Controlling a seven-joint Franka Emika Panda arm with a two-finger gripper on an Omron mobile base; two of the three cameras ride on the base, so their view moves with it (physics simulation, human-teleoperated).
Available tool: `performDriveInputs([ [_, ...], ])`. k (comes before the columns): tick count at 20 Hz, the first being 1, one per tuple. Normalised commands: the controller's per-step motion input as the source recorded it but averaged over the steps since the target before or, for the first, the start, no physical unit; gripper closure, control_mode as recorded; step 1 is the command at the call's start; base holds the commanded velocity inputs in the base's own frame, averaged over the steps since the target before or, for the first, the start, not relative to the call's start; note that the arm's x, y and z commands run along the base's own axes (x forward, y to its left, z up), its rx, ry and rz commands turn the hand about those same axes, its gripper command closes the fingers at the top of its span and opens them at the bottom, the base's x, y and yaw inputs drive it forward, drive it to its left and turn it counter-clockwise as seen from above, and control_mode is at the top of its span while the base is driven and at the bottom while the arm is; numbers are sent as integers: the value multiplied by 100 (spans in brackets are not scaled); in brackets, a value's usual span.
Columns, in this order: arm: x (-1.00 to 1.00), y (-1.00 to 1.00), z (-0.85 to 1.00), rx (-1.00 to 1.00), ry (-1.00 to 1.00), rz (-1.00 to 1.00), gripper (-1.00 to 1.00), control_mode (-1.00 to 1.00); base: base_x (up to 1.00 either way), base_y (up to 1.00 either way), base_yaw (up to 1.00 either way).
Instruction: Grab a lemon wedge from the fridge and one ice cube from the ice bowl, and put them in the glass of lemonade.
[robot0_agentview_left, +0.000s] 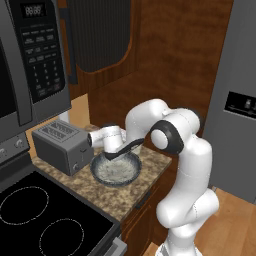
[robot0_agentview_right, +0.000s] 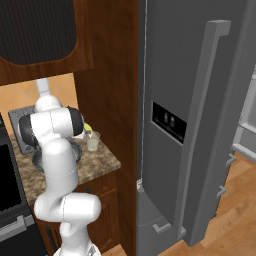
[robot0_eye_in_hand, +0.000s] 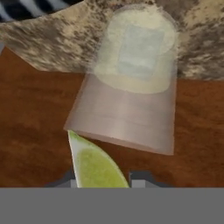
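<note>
From the left base we see the white arm folded over the speckled granite tabletop (robot0_agentview_left: 80, 182), above the wide dark grey ice bowl (robot0_agentview_left: 115, 169).

From the right, the small clear glass of lemonade (robot0_agentview_right: 93, 141) stands beside the gripper.

Through the hand camera, the yellow-green lemon wedge (robot0_eye_in_hand: 95, 165) sits between the jaws, just before the glass; we cannot tell whether they pinch it.

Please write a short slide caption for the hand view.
Lemon wedge between the gripper fingertips, above the glass of lemonade on the counter.

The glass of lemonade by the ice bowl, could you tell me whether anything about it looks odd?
The glass of lemonade stands upright on the counter, unspilled, and already holds a pale ice cube. The lemon wedge sits between the claw tips, above the glass.
</note>
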Motion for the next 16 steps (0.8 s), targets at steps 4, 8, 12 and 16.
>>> performDriveInputs([
  [4, 16, 11, 0, 7, -11, -5, 100, -100, 0, 0, 0],
  [8, 22, 12, 0, 11, -14, -9, 100, -100, 0, 0, 0],
  [12, 14, 4, 13, 15, -10, -13, 100, -100, 0, 0, 0],
  [16, 28, 0, 12, 14, -12, -13, 100, -100, 0, 0, 0],
])
